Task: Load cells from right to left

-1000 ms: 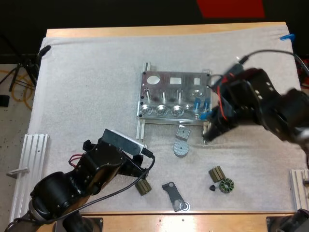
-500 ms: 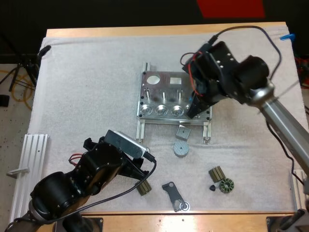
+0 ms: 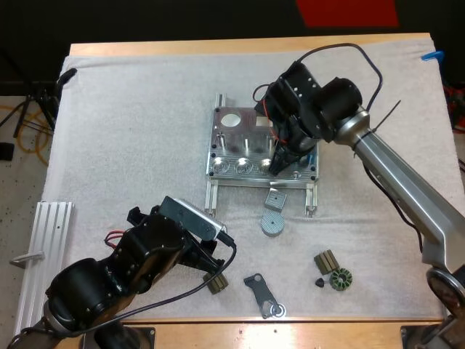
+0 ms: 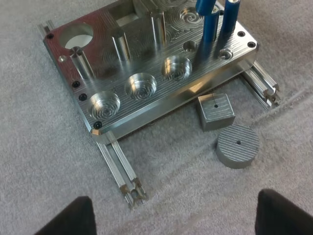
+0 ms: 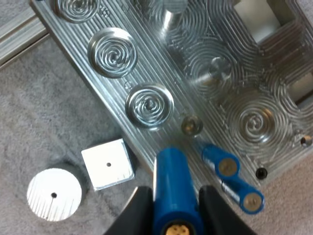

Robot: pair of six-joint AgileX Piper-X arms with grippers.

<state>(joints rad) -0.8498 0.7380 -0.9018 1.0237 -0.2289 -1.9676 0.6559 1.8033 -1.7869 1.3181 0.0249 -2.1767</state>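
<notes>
**While the right gripper [image 5: 177, 208] is carrying a 3rd cell over the plate, the left one is waiting**

Loading is moving along from the right end. 2 loaded cells [image 5: 230, 178] are already standing side by side at the right end of the metal plate [image 5: 205, 78]. The right gripper is pinching another blue cell [image 5: 170, 181] between its black fingers, holding it roughly upright above the plate's front edge, just beside those 2. I judge this to be the carrying part of the 3rd load, with the cell not yet seated.

Next to the loaded pair, a small hole [image 5: 191, 125] is sitting open, and it is looking like the likely target, though I cannot tell this for sure. The next move is calling for lining the cell's lower end up over that hole, keeping it vertical, and lowering without knocking the neighbours.

The left gripper [image 4: 171, 220] is hovering high over the mat [image 4: 44, 161] in front of the plate, its fingers spread wide and touching nothing. A square block [image 4: 215, 111] and a round disc [image 4: 237, 146] are lying near the plate's front edge.

Compared with 1 second ago, the right arm is now reaching well further left: then it was hanging off the plate's right end, and now it is over the plate. The left arm is barely shifting.
</notes>
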